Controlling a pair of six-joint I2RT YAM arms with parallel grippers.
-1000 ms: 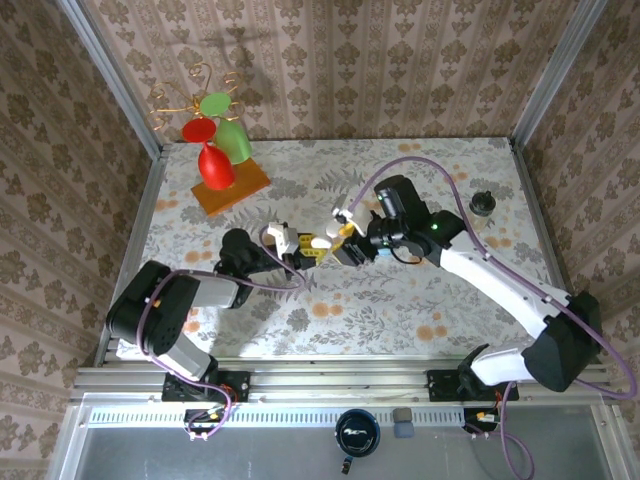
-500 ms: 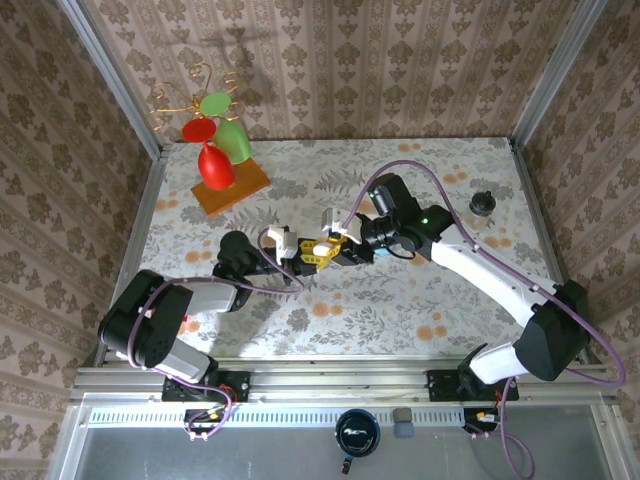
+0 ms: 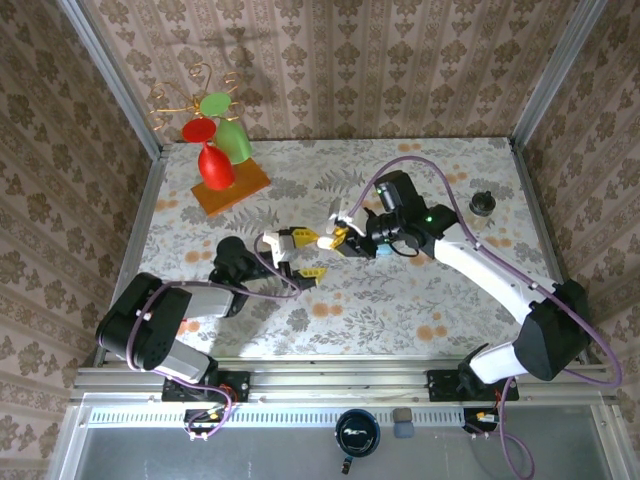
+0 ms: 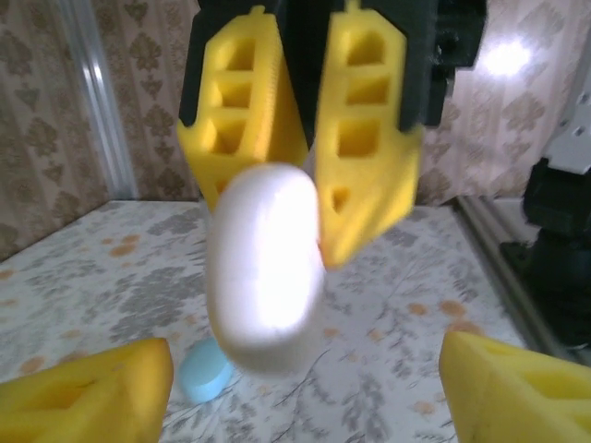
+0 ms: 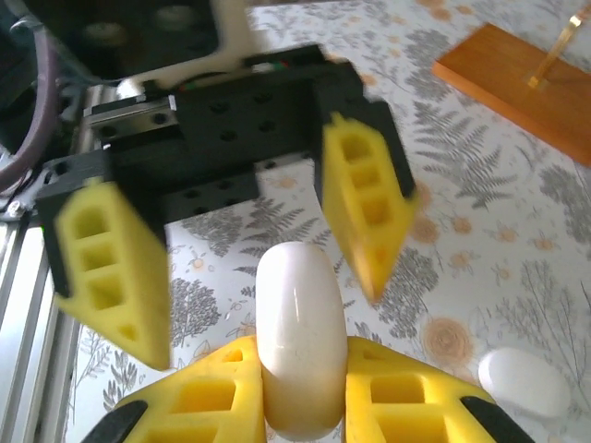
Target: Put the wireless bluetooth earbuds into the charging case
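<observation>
Note that the right gripper pinches the white charging case between its 2 yellow fingers, 1 on each long flank. In your right wrist view the case's long axis runs straight out along the fingers, away from the camera; its rounded far end points toward the left gripper; much of its length stands clear of the fingertips. In the left wrist view this case appears almost upright in the picture, leaning slightly, with its rounded free end nearest the lens and blurred. The shell reads as 1 smooth closed pebble; you cannot see its inside.

The left gripper is spread wide and grips nothing; its 2 fingers face the case's free end and stand apart from it; the top view places both grippers nose to nose above the middle of the floral table.

Compare the views as follows. The left wrist view shows a small pale blue piece lying on the table below the held case; it is too blurred to tell earbud from case. The right wrist view shows a white oval piece lying on the table to the right of the fingers, apart from them; it cannot be identified either. The top view shows a wooden base carrying red and green glass shapes at the far left; a small black object sits at the far right.
</observation>
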